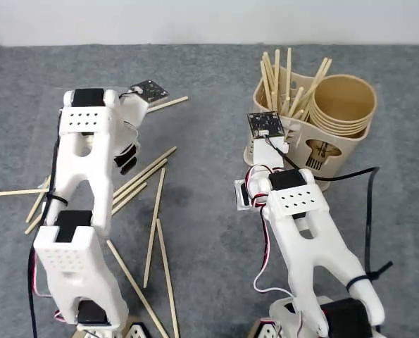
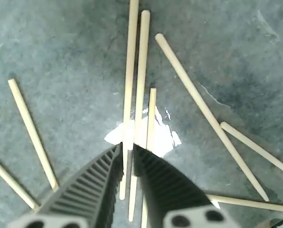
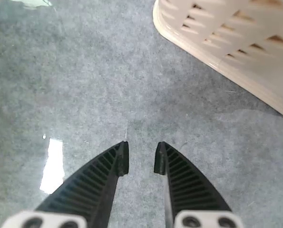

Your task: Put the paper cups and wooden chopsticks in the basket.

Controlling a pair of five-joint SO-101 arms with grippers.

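Several wooden chopsticks (image 1: 153, 224) lie scattered on the grey mat around the left arm. My left gripper (image 2: 126, 149) hovers low over the mat, nearly shut and empty, above one chopstick (image 2: 130, 71) that runs below its fingertips; two more chopsticks (image 2: 141, 85) lie right beside it. In the high view this gripper (image 1: 127, 156) sits at the upper end of a cluster of sticks. The beige basket (image 1: 320, 151) at the back right holds stacked paper cups (image 1: 344, 104) and several upright chopsticks (image 1: 286, 77). My right gripper (image 3: 141, 156) hovers open over bare mat, just short of the basket wall (image 3: 236, 42).
One chopstick (image 1: 168, 103) lies at the back near the left arm's wrist, another (image 1: 12, 191) at the far left edge. The right arm (image 1: 297, 208) stands close in front of the basket. Bare mat and several chopsticks lie between the two arms.
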